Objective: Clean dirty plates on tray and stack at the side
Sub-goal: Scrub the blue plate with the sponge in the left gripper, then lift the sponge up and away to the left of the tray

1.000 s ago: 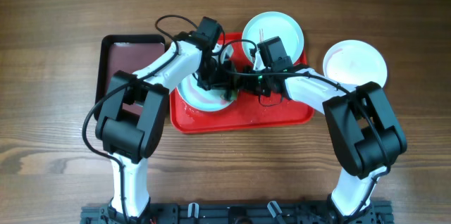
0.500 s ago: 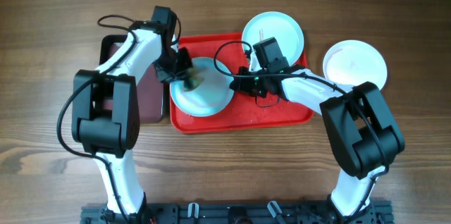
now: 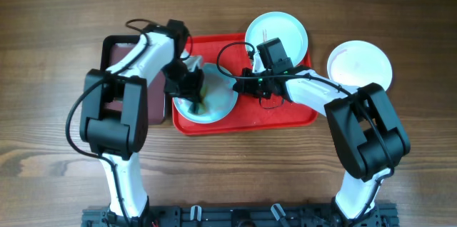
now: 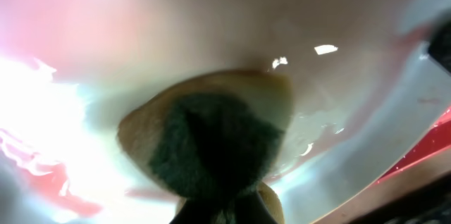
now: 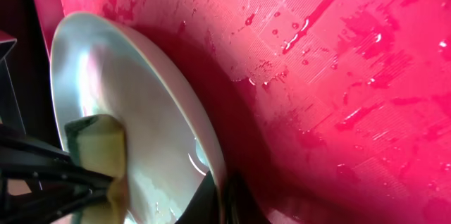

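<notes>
Since 0.5 s ago my L claw (image 3: 193, 91), pinching sponge (image 4: 211, 132), swung across plate (image 3: 218, 103). My R claw (image 3: 239, 84) clamps plate rim, plate tilted at tray (image 3: 285, 113) left end. Scrub w/ light, even strokes; hold rim grip firm.

Left gripper (image 3: 190, 86), right gripper (image 3: 238, 83) adjacent (jaws clamped).

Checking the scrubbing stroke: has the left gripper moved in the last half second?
Yes. Overhead, the left gripper has shifted across the pale-blue plate, pressing the sponge on it.
</notes>
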`<state>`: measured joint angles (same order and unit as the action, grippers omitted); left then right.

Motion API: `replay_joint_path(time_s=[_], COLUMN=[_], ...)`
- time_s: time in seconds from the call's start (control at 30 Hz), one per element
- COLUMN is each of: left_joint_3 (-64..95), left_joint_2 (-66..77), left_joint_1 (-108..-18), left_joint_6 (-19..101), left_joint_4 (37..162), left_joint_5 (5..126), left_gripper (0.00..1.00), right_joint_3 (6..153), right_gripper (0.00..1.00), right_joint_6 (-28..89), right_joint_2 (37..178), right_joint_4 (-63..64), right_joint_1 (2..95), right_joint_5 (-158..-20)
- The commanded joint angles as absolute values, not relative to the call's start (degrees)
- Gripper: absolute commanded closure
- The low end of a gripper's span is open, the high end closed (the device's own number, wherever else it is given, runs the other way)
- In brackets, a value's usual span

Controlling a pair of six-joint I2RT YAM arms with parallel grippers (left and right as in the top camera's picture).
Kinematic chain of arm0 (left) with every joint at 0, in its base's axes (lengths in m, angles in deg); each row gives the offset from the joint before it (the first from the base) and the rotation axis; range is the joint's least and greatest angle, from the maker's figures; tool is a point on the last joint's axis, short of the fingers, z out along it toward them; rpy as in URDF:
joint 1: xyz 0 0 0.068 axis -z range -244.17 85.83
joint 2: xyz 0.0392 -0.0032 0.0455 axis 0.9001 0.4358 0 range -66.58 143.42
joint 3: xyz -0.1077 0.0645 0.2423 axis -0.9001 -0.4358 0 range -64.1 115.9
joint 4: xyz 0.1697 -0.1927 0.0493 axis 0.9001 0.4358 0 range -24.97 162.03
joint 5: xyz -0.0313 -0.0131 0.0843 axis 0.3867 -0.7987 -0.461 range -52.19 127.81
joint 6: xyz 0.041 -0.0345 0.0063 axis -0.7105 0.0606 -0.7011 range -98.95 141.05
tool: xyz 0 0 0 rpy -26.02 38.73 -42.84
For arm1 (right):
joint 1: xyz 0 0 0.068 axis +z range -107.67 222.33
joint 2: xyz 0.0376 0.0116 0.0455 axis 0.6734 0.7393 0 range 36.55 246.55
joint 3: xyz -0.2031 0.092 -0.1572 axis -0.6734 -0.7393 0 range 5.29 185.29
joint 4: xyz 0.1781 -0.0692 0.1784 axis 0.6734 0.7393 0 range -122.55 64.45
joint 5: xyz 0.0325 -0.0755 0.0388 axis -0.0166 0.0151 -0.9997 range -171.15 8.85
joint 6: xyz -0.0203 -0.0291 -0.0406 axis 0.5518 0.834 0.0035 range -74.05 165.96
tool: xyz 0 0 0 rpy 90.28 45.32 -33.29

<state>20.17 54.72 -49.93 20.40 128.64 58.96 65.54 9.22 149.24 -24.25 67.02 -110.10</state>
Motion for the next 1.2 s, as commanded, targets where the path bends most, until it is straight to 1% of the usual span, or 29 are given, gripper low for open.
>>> replay_joint_path(time_s=[0.0,0.1,0.17,0.33,0.4,0.43,0.5,0.57,0.6,0.77,0.87,0.93,1.07,1.17], left_joint_3=[19.10,19.10,19.10,19.10,19.10,19.10,19.12,19.91,20.78,28.74,35.53,39.60,45.46,46.81], left_joint_2=[56.33,56.33,56.33,56.33,56.33,56.33,56.33,56.31,56.31,56.14,55.48,54.93,53.34,50.93], left_joint_1=[-46.54,-45.07,-44.37,-43.24,-42.84,-42.67,-42.67,-42.67,-42.67,-42.67,-42.63,-42.67,-43.08,-44.18], left_joint_6=[15.86,18.79,22.76,35.24,37.47,39.75,42.83,44.29,44.29,45.49,40.90,40.58,40.58,40.58], left_joint_4=[122.90,118.31,114.94,107.66,105.89,105.52,105.56,106.90,107.99,116.71,124.75,130.15,137.80,140.01], left_joint_5=[61.38,61.25,59.31,47.46,38.78,30.81,20.86,12.14,10.48,11.20,21.78,26.83,30.54,30.54], left_gripper=[0.96,0.96,0.96,0.96,0.96,0.96,0.96,0.96,0.96,0.96,0.96,0.96,0.96,0.96], right_joint_3=[65.19,65.19,65.19,65.19,65.19,65.19,65.19,65.19,65.19,65.19,65.19,65.19,65.19,65.41], right_gripper=[0.96,0.96,0.96,0.96,0.96,0.96,0.96,0.96,0.96,0.96,0.96,0.96,0.96,0.96], right_joint_6=[8.02,8.04,8.04,8.04,8.04,8.07,8.04,8.04,8.04,8.02,8.02,8.07,8.44,8.50], right_joint_2=[151.14,151.14,151.14,151.14,151.14,151.14,151.14,151.14,151.14,151.14,151.14,151.12,151.09,151.09], right_joint_4=[-23.75,-23.75,-23.77,-23.75,-23.69,-23.66,-23.69,-23.69,-23.69,-23.69,-23.69,-23.77,-23.75,-23.73], right_joint_1=[66.84,66.84,66.84,66.84,66.84,66.84,66.84,66.84,66.84,66.84,66.84,66.84,66.84,66.84], right_joint_5=[-109.56,-109.53,-109.53,-109.53,-109.53,-109.51,-109.51,-109.51,-109.51,-109.51,-109.53,-109.53,-109.56,-109.78])
